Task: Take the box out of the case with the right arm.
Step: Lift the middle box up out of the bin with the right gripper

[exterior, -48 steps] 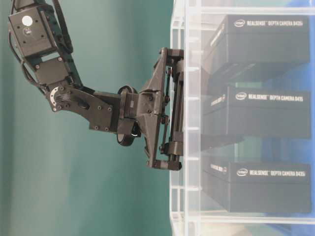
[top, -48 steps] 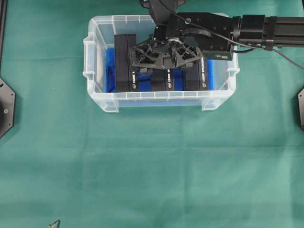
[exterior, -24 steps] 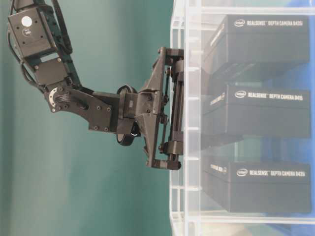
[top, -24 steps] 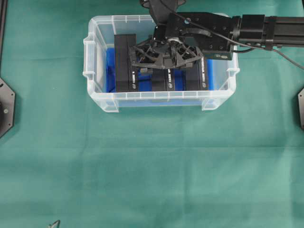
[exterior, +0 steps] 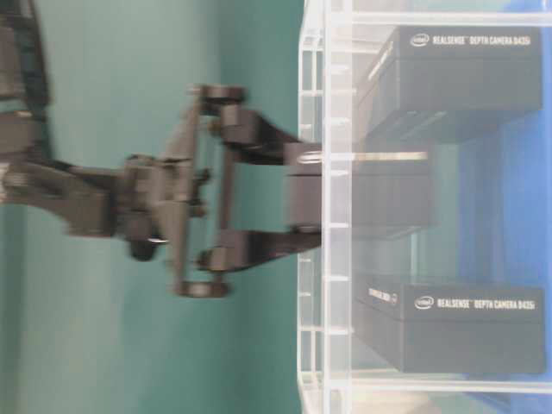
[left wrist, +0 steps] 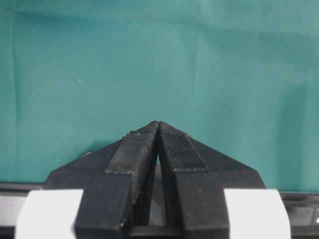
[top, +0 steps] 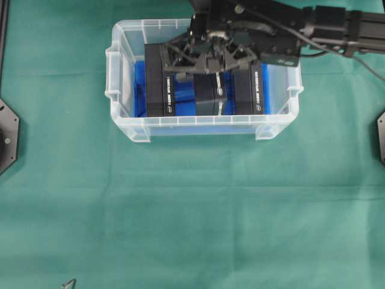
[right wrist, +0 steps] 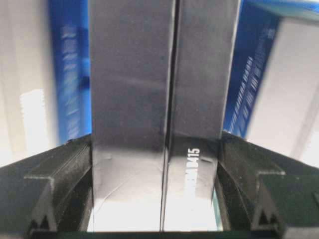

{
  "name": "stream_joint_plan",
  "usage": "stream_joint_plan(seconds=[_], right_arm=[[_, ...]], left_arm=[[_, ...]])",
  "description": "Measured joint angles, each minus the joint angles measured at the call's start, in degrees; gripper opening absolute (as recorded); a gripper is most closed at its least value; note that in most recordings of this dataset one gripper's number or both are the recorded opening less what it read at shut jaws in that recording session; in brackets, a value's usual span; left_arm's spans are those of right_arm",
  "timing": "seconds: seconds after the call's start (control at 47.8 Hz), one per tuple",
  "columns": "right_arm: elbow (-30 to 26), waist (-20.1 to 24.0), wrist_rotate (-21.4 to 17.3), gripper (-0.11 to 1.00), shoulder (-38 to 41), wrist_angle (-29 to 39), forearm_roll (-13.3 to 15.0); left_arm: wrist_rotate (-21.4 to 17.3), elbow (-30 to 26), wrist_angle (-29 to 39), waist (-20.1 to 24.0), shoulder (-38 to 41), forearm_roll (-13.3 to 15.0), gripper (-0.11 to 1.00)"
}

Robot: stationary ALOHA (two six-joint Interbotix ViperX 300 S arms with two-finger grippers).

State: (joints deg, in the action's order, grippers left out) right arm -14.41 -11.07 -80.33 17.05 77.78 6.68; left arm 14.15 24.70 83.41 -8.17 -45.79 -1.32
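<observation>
Far left of the overhead frame: bare green cloth [top: 180, 205], no left arm in sight there. In the left wrist view, left gripper [left wrist: 158, 130] with fingers pressed together on nothing, over cloth alone, so well away from the work.

Upper centre of the overhead frame: the case [top: 127, 129], clear-walled, blue sheet [top: 139, 90] on its floor. Inside, from left to right: a black box [top: 155, 78] against the left part, then the middle box [top: 209, 95], then another black box [top: 249, 89] toward the right wall.

Upper right, reaching in from the right edge: the right arm [top: 337, 27], with the right gripper [top: 207, 60] directly over the far end of the middle box. In the right wrist view, fingers [right wrist: 57, 189] clamped on the two long faces of that box [right wrist: 149, 99], which runs straight out from between them. In the table-level view, box [exterior: 388, 194] partly risen past the rim toward the left of that frame, pinched by the gripper [exterior: 297, 198], and blurred.

Long axis of the held box in line with the gripper, running lengthwise away from it; neighbours close on both sides. Judged next: a straight pull away from the blue floor along that axis, no sideways drift, until clear of the rim. Right arm plainly the nearer one.
</observation>
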Motion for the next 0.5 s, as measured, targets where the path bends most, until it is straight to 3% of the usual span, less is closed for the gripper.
stream_joint_plan(seconds=[0.272, 0.502], right_arm=[[-10.63, 1.67, 0.0, 0.67, -0.62, 9.4, 5.89], [-15.73, 3.25, 0.0, 0.67, -0.7, 13.89, 8.44]], left_arm=[[0.0, 0.0, 0.0, 0.0, 0.0, 0.0, 0.0], [0.09, -0.09, 0.26, 0.0, 0.0, 0.09, 0.0]])
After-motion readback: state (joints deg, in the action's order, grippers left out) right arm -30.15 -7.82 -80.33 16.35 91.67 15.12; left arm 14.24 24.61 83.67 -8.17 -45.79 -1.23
